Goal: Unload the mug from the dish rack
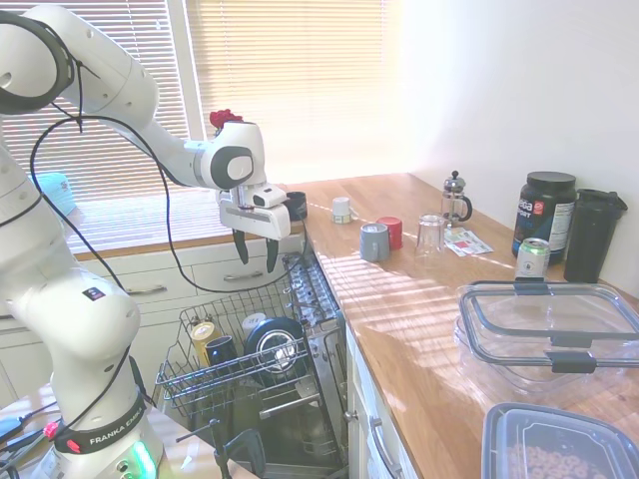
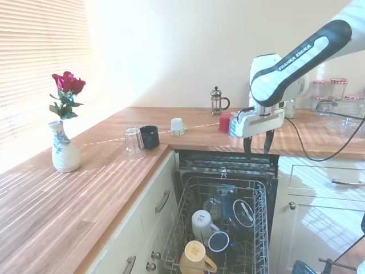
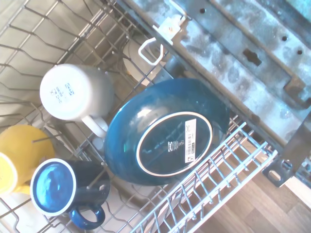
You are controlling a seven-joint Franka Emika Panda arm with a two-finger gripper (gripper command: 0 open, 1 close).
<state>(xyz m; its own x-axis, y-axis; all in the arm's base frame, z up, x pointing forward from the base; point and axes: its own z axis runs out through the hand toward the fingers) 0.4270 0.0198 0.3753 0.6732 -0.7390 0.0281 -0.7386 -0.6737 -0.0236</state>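
So my pincer (image 1: pixel 255 251) hangs over the pulled-out dish rack (image 1: pixel 180 384), its two dark fingers spread apart, nothing between them, well clear of everything below. The rack is silver-grey wire with thin upright tines. The mug (image 3: pixel 62 190) I'm after sits upside down in it, glossy dark navy ceramic, round base ringed in white, chunky loop handle sticking out to the side. It's just beside a big dark blue bowl (image 3: pixel 167 131), also flipped, with a white-rimmed foot and a barcode sticker on the bottom. A white mug (image 3: pixel 75 92) with a smooth matte look is on the other side of the bowl's edge, and a yellow mug (image 3: pixel 17 158) is right beside the navy one. The wooden counter (image 1: pixel 419 319) has a warm plank grain and sun stripes across it.
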